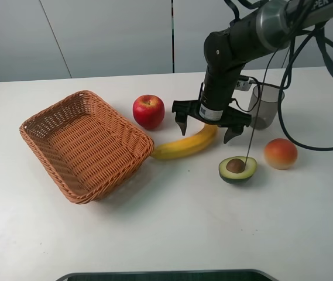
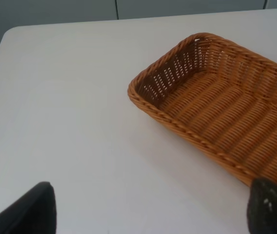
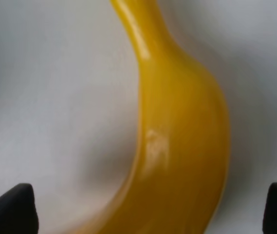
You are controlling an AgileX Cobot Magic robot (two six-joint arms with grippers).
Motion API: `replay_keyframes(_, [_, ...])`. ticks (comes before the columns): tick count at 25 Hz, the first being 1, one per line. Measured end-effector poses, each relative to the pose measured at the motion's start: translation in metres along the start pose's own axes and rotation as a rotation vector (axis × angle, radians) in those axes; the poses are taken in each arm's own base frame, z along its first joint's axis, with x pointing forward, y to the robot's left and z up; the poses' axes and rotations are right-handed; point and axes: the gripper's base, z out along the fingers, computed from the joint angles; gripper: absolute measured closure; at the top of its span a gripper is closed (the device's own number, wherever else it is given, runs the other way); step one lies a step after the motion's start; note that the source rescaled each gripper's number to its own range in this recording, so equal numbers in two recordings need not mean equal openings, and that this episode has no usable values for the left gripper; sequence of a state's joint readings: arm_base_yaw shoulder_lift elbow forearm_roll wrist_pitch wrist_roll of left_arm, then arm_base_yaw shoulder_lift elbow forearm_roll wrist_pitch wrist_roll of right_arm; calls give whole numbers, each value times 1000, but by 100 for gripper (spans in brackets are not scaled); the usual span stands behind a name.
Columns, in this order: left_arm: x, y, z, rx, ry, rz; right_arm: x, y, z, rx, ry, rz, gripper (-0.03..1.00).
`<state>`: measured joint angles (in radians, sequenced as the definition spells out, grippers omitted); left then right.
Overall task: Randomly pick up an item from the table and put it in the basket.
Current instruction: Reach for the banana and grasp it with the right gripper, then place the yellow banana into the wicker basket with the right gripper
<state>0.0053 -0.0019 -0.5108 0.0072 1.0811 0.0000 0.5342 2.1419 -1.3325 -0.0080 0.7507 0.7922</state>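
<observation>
The yellow banana (image 1: 181, 147) lies on the white table (image 1: 184, 228), its left tip touching the right side of the orange-brown wicker basket (image 1: 43, 117). My right gripper (image 1: 206, 130) is open and hangs straight down over the banana's right end, one finger on each side. In the right wrist view the banana (image 3: 187, 146) fills the picture between the two dark fingertips (image 3: 11, 209), and the gripper (image 3: 145, 209) is open around it. My left gripper (image 2: 153, 214) is open and empty above bare table, near the basket (image 2: 177, 73). The basket holds nothing.
A red apple (image 1: 148, 111) stands just behind the banana, next to the basket. A halved avocado (image 1: 237, 168) and an orange-red fruit (image 1: 280, 153) lie right of the banana. A translucent grey cup (image 1: 265, 108) stands behind the right gripper. Cables hang from the right arm.
</observation>
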Motion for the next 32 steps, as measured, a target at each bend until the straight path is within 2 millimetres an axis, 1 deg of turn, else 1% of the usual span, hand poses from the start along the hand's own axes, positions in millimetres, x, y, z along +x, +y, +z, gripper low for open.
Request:
replay_keyframes(3, [0, 0, 0, 0, 0, 0, 0, 0, 8, 4, 4, 14, -3])
replay_keyframes(6, [0, 0, 0, 0, 0, 0, 0, 0, 10, 3, 3, 29, -3])
replay_keyframes(7, [0, 0, 0, 0, 0, 0, 0, 0, 10, 4, 4, 29, 4])
replay_keyframes(8, [0, 0, 0, 0, 0, 0, 0, 1, 10, 3, 3, 29, 14])
replay_keyframes(9, [0, 0, 0, 0, 0, 0, 0, 0, 11, 4, 2, 30, 31])
replay_keyframes(10, [0, 0, 0, 0, 0, 0, 0, 0, 11, 6, 4, 35, 55])
replay_keyframes(11, [0, 0, 0, 0, 0, 0, -1, 0, 12, 5, 1, 38, 84])
replay_keyframes(12, [0, 0, 0, 0, 0, 0, -1, 0, 12, 5, 1, 46, 97])
replay_keyframes(13, [0, 0, 0, 0, 0, 0, -1, 0, 12, 4, 2, 50, 94])
replay_keyframes(29, [0, 0, 0, 0, 0, 0, -1, 1, 12, 1, -3, 50, 94])
replay_keyframes(32, [0, 0, 0, 0, 0, 0, -1, 1, 10, -1, -1, 12, 94])
